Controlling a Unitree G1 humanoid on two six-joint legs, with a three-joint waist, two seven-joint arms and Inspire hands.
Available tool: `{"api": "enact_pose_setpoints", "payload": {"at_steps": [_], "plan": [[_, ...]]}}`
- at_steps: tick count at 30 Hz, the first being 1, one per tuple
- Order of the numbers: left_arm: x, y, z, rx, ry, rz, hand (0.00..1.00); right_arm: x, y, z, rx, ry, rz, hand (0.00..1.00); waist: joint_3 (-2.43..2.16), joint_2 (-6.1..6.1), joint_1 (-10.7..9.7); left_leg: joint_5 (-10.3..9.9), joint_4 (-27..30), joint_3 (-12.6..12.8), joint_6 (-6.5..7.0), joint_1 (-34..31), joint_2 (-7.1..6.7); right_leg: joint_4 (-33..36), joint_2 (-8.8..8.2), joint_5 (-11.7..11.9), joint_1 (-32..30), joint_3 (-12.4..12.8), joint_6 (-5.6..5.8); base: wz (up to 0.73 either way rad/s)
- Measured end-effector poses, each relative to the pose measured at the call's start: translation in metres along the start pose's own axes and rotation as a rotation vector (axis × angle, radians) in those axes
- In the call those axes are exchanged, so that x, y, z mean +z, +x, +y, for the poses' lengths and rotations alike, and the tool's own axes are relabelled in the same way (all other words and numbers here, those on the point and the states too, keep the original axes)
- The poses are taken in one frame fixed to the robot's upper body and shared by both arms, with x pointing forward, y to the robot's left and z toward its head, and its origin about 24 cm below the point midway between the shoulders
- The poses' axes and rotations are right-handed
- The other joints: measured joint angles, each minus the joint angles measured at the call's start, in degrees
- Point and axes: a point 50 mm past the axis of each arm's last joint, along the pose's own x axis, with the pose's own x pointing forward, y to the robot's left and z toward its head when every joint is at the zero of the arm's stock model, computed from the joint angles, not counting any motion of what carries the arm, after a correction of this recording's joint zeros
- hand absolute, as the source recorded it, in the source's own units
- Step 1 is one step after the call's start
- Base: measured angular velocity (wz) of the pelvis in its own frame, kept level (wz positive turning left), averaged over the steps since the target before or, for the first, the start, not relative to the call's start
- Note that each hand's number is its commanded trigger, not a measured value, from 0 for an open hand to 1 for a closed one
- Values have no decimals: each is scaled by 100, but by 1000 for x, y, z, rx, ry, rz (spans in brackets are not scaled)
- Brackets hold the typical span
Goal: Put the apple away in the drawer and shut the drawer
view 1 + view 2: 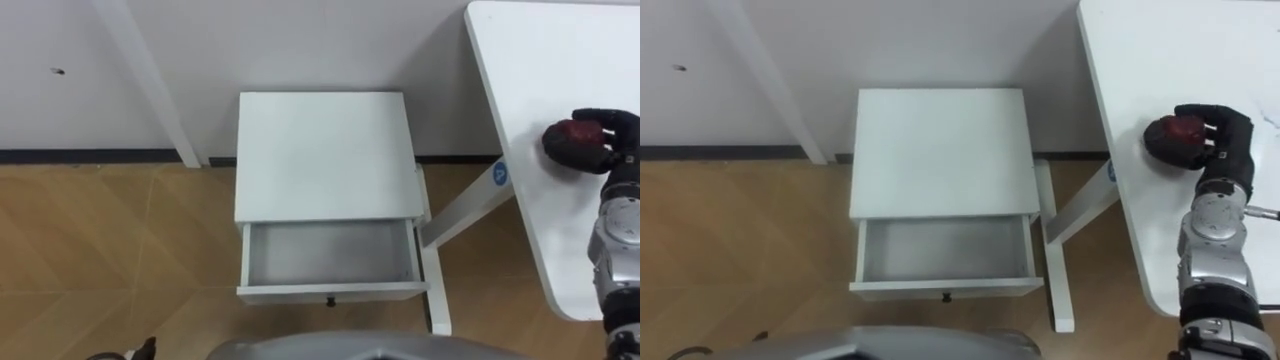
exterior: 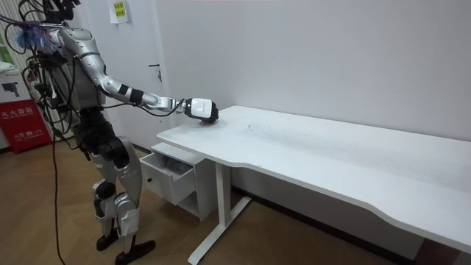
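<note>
Left hand point(image 1: 143, 348): just a dark bit at the bottom edge of the left eye view, over the floor point(image 1: 100, 240); can't tell its state, idle by the look of it

Centre: white cabinet point(image 1: 325, 150) against the wall, its drawer point(image 1: 330, 292) pulled out toward the robot, nothing inside. The cabinet top overhangs the back of it, small knob point(image 1: 330, 301) on the front.

Right: white desk point(image 1: 540, 120), its leg just beside the cabinet. Apple point(image 1: 570, 140) (dark red) sits on the desk near the robot's end. It is not in the drawer yet and not visibly lifted. Right hand point(image 1: 615, 135) is on it, arm stretched out, fingers curled over and round the apple from the far side, so grasping it. In the room view the robot stands upright in front of the cabinet, reaching toward the room view's right.

Step, as I judge it: securing the apple before carrying it left to the drawer. The task is early, with both placing and closing still to do.

Risks:
- grip looks one-sided (the thumb side is hard to see), so a round apple could slip on lift and roll off the desk edge to the floor
- the carry crosses a gap over bare floor; a drop there means a lost apple
- only the front of the drawer is exposed, so a release too far back hits the cabinet top and one too near clips the front panel
- the drawer is low and the robot has to bend; a hard shove on closing could shift the cabinet or bounce the apple
</note>
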Motion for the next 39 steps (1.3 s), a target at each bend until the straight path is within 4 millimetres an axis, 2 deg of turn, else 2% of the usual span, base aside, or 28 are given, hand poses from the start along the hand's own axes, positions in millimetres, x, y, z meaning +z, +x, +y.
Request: {"api": "enact_pose_setpoints", "payload": {"at_steps": [10,11,13,16,18,21,23,26,32,34,39], "plan": [[4,1,0,-4,0,-9,0,2,-1,5,35,-83,-22,100,-9,-16,39,-1,0,-7,-1,-14,-4,-27,2,0,-8,-2,0,0],[8,2,0,-4,-1,-17,0,3,-1,6,45,-87,-29,100,-28,-26,40,-1,-1,-7,-1,-19,-3,-44,6,6,-3,-4,-1,0],[11,3,0,-3,-2,-26,0,6,-3,11,64,-105,-51,100,-39,-14,63,-1,-12,23,-1,-19,2,-50,11,13,-7,0,-7,-2],[16,4,0,-2,-1,-37,0,19,-11,30,175,-143,-131,100,-49,7,106,-1,-17,46,-1,-12,14,-48,18,17,-10,8,-14,-3],[25,5,-1,-5,2,-60,0,29,-20,57,301,-168,-192,100,-47,10,167,0,-15,21,-2,-17,21,-59,32,22,-4,16,-21,0],[38,7,-3,-16,9,-101,0,29,-32,85,455,-230,-208,100,-46,13,363,-1,-16,-28,-2,-52,13,-67,25,24,-16,-30,-20,6],[44,8,-3,-21,9,-114,0,33,-38,95,512,-236,-226,100,-51,14,410,-1,-3,-130,-3,-147,-4,-74,4,31,-92,-137,-12,24],[44,8,-4,-31,22,-117,0,44,-48,106,574,-272,-294,100,-44,51,504,1,14,-220,-2,-219,-15,-90,-14,43,-108,-226,-5,18],[29,7,-7,-41,39,-70,0,60,-66,119,672,-267,-389,100,-35,75,612,1,12,-355,-3,-262,-27,-99,-5,43,-99,-227,-4,12],[27,6,-8,-47,49,-61,0,59,-70,124,698,-273,-391,100,-31,97,688,1,12,-357,-3,-265,-28,-103,-6,43,-99,-231,-4,0],[38,8,-11,-54,64,-88,0,50,-87,143,828,-323,-380,100,-19,115,742,3,45,-377,-3,-438,-38,-117,-13,43,-202,-247,-4,1]]}}
